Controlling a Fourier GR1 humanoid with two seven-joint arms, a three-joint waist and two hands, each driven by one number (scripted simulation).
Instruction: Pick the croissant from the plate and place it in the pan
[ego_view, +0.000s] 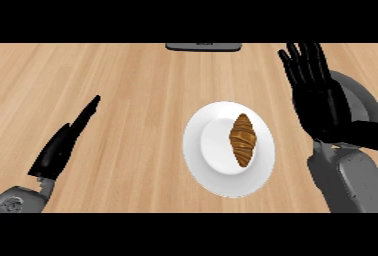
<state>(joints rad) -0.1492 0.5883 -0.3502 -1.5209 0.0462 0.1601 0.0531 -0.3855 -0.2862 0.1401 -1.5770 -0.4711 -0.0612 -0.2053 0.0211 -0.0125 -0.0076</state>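
Toward the right half of the wooden worktop (125, 100) sits a white plate (221, 180), and the croissant (242, 139) lies in its shallow centre, long axis running from the far edge toward the near edge, slightly right of the plate's middle. Nothing else is on the plate. Near the worktop's right edge a grey pan (354, 92) shows only in part, mostly covered by the right hand (321, 107), so what it holds cannot be told. That hand hangs beside the plate's right rim with its fingers straight and spread, pointing toward the far edge, holding nothing. By the near left corner the left hand (63, 142) is seen edge-on, fingers straight and together, empty, well apart from the plate. At the far edge a dark object (203, 46) is partly cut off.
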